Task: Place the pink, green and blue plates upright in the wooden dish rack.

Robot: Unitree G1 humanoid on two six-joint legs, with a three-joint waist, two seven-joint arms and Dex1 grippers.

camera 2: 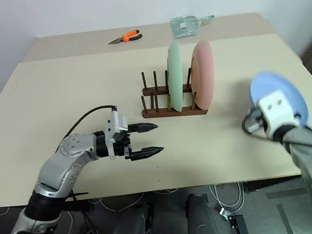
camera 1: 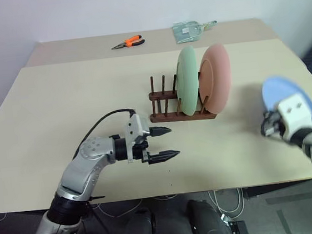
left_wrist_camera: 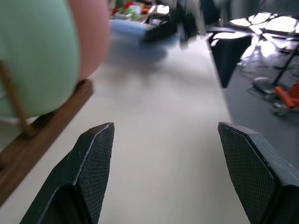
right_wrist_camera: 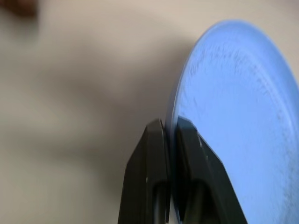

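Two black fingers of the right gripper [right_wrist_camera: 170, 133] pinched on the blue plate [right_wrist_camera: 233, 116] rim, plate raised right of the wooden dish rack [camera 1: 181, 114], left gripper [camera 1: 167, 142] jaws wide, level, aimed toward rack holding upright green plate [camera 1: 187, 80] and pink plate [camera 1: 217, 77].

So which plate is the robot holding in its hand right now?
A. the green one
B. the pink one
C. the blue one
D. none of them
C. The right hand pinches the rim of the blue plate, while the green plate and pink plate stand upright in the wooden dish rack.
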